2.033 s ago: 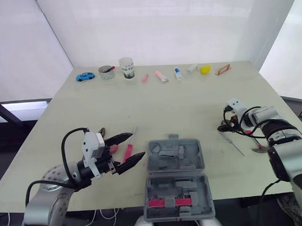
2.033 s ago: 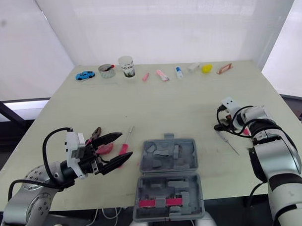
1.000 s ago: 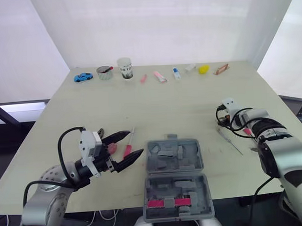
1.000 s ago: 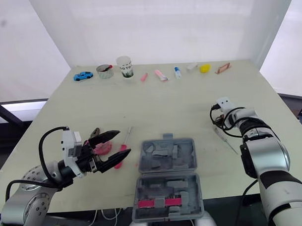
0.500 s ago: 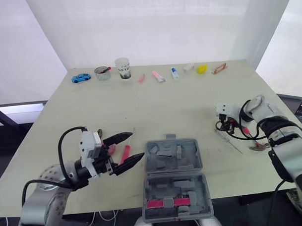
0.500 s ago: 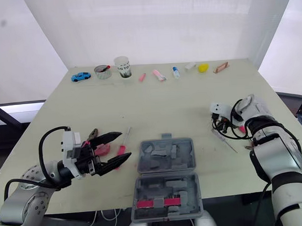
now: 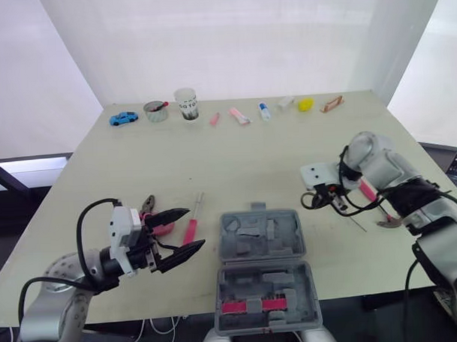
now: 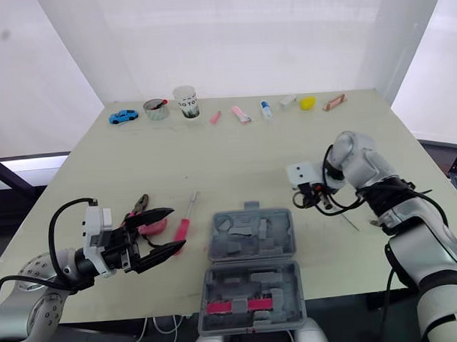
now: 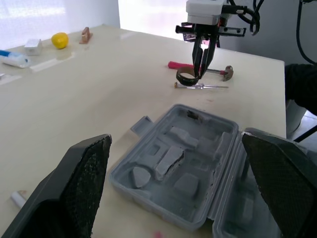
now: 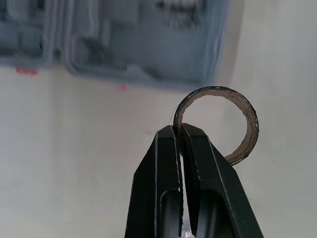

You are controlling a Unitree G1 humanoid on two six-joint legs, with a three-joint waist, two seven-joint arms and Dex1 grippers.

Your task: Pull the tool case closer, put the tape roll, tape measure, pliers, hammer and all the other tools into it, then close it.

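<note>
The grey tool case (image 7: 287,248) lies open near the table's front edge, its moulded slots bare apart from a red strip in the near half. Just right of the case's far corner, my right gripper (image 7: 320,198) hangs above the table, shut on the wall of the brown tape roll (image 10: 218,124), which dangles below it (image 9: 187,76). Left of the case my left gripper (image 7: 196,228) is open and holds nothing. Pink-handled pliers (image 7: 150,211) and a red screwdriver (image 7: 191,225) lie under and beside it. A red-handled hammer (image 9: 205,69) and a thin screwdriver (image 7: 351,218) lie to the right.
Along the table's far edge stand a blue toy car (image 7: 122,118), a tin (image 7: 155,111), a cup (image 7: 185,103), small tubes (image 7: 240,115) and a yellow piece (image 7: 306,104). Bare tabletop lies between that row and the case.
My right gripper has swung left from the table's right side toward the case, carrying the tape roll. My left gripper has drawn back a little to the left, still open.
</note>
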